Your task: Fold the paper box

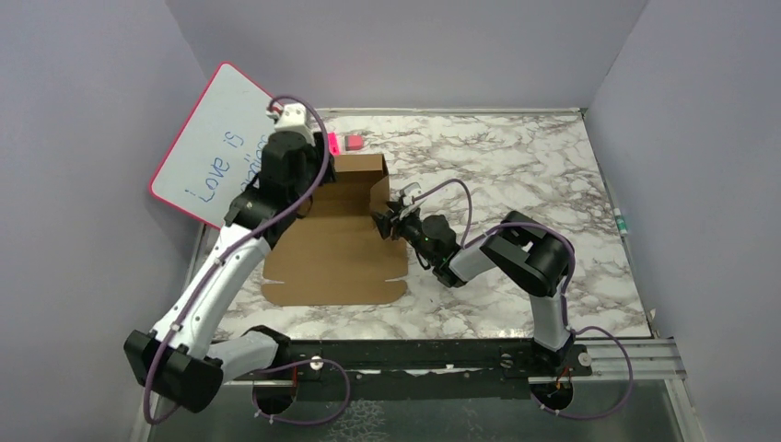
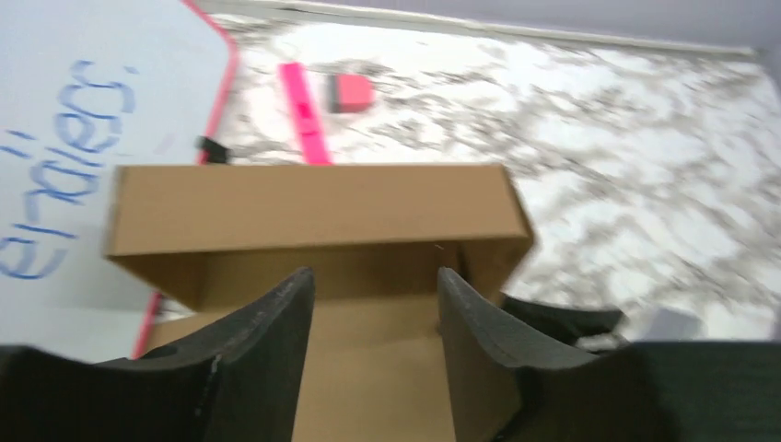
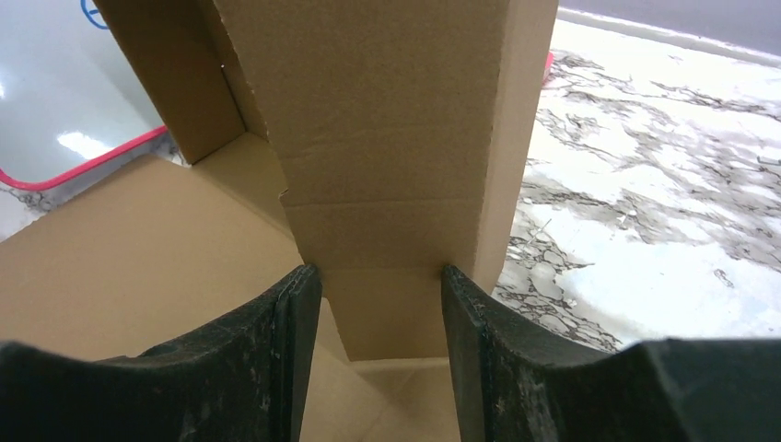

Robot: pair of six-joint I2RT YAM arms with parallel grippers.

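Note:
The paper box (image 1: 336, 258) is brown cardboard lying partly flat on the marble table, with its back wall (image 1: 357, 169) raised. My left gripper (image 2: 376, 285) hovers over the box's left rear, open, with nothing between its fingers; the view is blurred and shows the back wall (image 2: 313, 198) ahead. My right gripper (image 1: 387, 221) is at the box's right side. In the right wrist view it (image 3: 379, 276) stands open, with an upright side flap (image 3: 387, 166) facing it and the flap's lower end between the fingertips. I cannot tell whether the fingers touch the flap.
A pink-framed whiteboard (image 1: 216, 147) with blue writing leans at the back left, close to the left arm. A pink marker (image 1: 332, 144) and a pink eraser (image 1: 353, 143) lie just behind the box. Grey walls close in the table on three sides.

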